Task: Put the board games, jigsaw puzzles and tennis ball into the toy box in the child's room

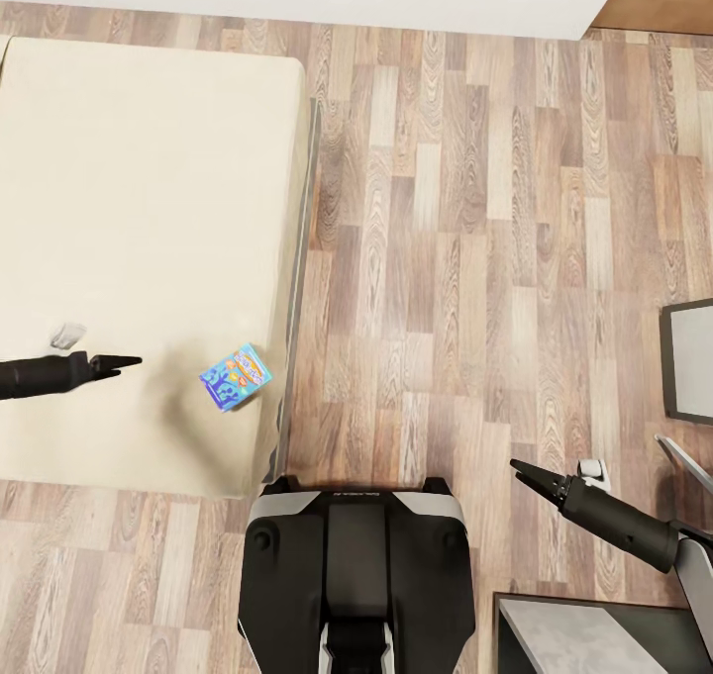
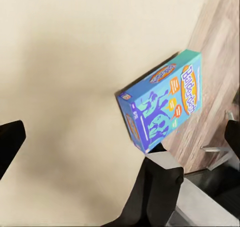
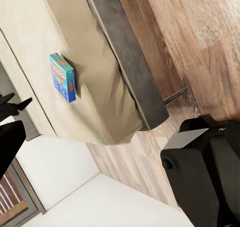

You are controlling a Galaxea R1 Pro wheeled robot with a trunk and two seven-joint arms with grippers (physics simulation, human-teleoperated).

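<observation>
One board game [image 1: 236, 377], a thin light blue cartoon box, lies flat on the beige bed [image 1: 149, 209] near its front right corner. It also appears in the left wrist view [image 2: 162, 104] and, from farther off, in the right wrist view [image 3: 62, 77]. My left gripper [image 1: 131, 361] hovers over the bed just left of the box, and its fingers [image 2: 10, 142] stand wide apart, open and empty. My right gripper [image 1: 527, 472] hangs open over the wood floor, far right of the bed. The toy box, table, puzzles and ball are out of view.
A small grey wrist camera mount sits on my left arm behind the gripper. My dark base [image 1: 356, 565] stands at the bed's front corner. A grey-topped cabinet [image 1: 594, 639] and a dark-framed panel [image 1: 690, 359] sit on the right. Wood floor [image 1: 465, 258] stretches between.
</observation>
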